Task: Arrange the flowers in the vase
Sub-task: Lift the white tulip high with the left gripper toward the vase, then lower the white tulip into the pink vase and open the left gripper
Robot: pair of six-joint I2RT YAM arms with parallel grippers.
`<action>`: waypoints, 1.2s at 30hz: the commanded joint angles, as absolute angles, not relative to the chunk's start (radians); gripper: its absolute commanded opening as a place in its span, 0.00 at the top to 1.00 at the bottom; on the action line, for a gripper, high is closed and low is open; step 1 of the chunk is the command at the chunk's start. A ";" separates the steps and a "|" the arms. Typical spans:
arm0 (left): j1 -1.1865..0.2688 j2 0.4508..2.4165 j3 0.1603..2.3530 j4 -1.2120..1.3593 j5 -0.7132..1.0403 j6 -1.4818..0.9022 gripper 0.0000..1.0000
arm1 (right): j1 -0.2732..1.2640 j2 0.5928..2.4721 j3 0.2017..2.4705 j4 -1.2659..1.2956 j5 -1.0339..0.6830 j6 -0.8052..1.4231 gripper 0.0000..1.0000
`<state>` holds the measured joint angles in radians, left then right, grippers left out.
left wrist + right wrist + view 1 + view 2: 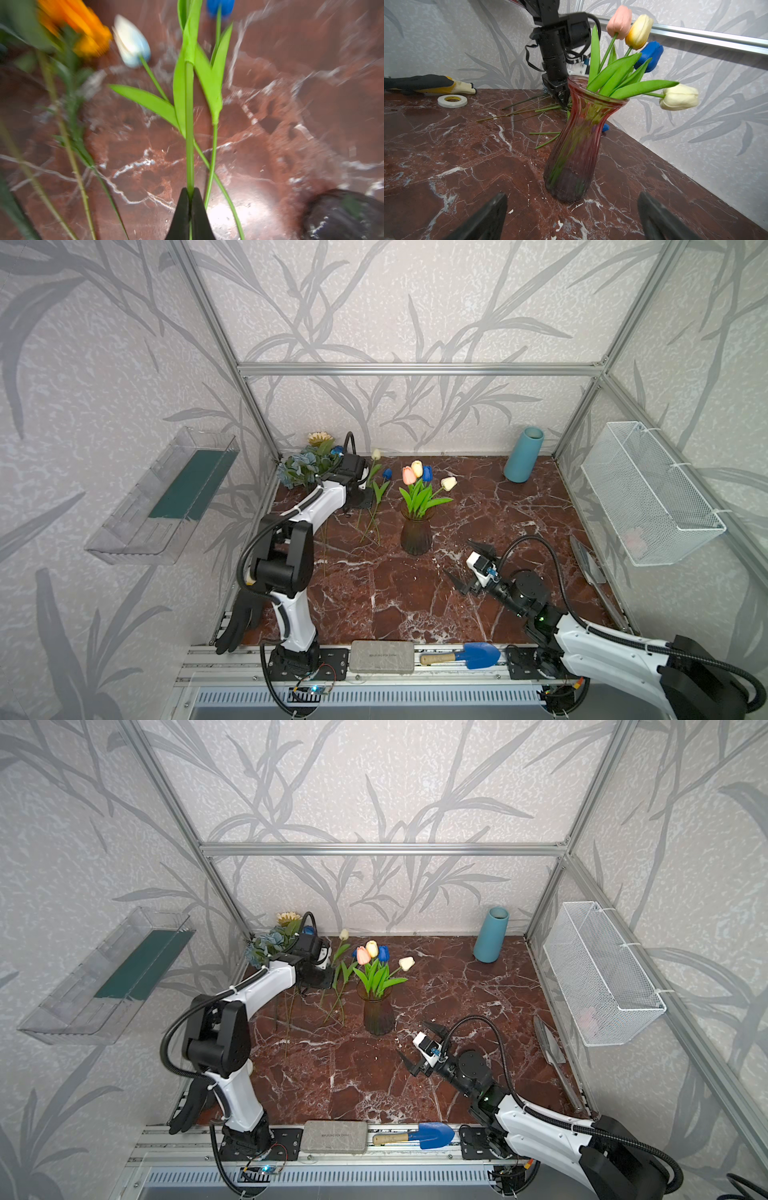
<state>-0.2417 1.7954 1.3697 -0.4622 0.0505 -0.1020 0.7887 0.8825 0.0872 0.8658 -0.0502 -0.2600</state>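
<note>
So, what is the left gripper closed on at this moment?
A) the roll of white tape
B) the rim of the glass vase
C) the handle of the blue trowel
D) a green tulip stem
D: the left wrist view shows the left gripper with its jaws pinched shut on a green tulip stem, whose bloom is out of that view.

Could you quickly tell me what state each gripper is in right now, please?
The left gripper is shut on a tulip stem.
The right gripper is open, empty.
</note>
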 commanded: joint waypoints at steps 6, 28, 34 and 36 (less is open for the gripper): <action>-0.265 1.296 0.858 0.389 0.025 -0.169 1.00 | 0.793 0.887 0.104 0.902 -0.042 -0.256 0.02; -0.499 1.117 0.694 0.969 0.472 -0.083 1.00 | 0.793 0.920 0.110 0.926 -0.049 -0.256 0.02; -0.524 1.288 0.694 1.156 0.456 -0.152 1.00 | 0.793 0.907 0.107 0.920 -0.046 -0.257 0.02; -0.530 1.330 0.694 1.193 0.449 -0.153 1.00 | 0.793 0.898 0.104 0.917 -0.046 -0.257 0.02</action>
